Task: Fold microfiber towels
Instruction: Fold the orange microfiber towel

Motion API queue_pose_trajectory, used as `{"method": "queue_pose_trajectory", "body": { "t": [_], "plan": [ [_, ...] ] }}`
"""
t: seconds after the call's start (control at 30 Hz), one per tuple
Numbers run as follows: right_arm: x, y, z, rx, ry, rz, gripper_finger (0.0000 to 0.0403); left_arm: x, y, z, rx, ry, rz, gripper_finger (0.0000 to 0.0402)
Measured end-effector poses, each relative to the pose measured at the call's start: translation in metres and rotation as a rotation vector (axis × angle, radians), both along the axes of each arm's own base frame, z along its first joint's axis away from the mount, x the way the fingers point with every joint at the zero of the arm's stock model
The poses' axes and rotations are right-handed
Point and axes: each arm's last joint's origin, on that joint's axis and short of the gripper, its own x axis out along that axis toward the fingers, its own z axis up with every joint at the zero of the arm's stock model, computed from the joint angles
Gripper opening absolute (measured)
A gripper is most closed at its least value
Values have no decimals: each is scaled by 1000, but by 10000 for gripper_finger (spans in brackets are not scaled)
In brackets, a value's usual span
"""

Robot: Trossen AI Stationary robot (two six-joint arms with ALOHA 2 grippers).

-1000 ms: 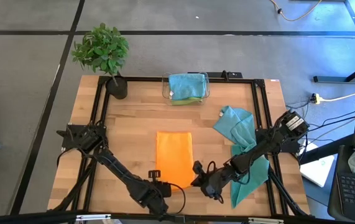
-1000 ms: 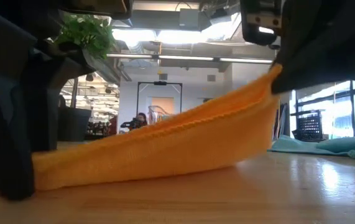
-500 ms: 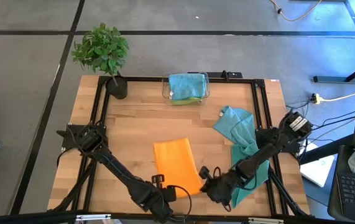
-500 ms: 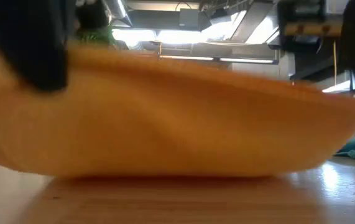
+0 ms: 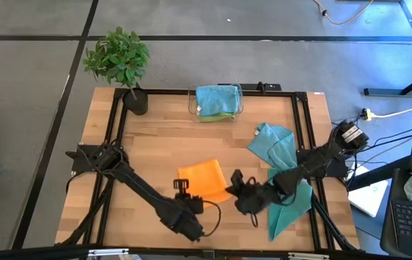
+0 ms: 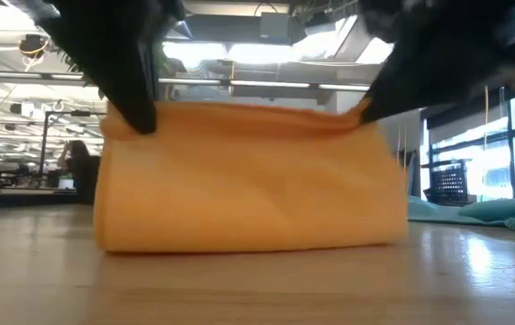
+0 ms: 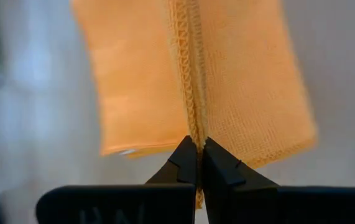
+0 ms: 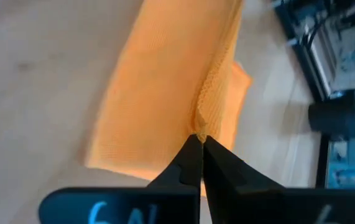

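You have the wooden table [image 5: 155,144] with the orange towel [image 5: 204,179] near its front middle, lifted along its near edge and draped so the far part rests on the wood. A loose teal towel [image 5: 281,155] lies to the right, and more folded towels sit in the clear bin [image 5: 216,100] at the back. Your left gripper [image 5: 185,193] and right gripper [image 5: 233,189] are each pinched tight on a near corner of the orange towel. You look to be mid-fold: next, carry both corners evenly to the far edge, align, then release.
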Motion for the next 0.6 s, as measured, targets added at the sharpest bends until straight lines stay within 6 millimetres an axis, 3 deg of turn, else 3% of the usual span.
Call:
{"method": "queue_pose_trajectory", "body": {
  "t": [0.27, 0.6],
  "plan": [
    [25, -54, -3, 62, 47, -106, 9, 3, 30, -22, 111, 66, 24, 1],
    [38, -92, -3, 168, 79, -136, 9, 1, 46, -37, 179, 85, 65, 3]
  ]
}}
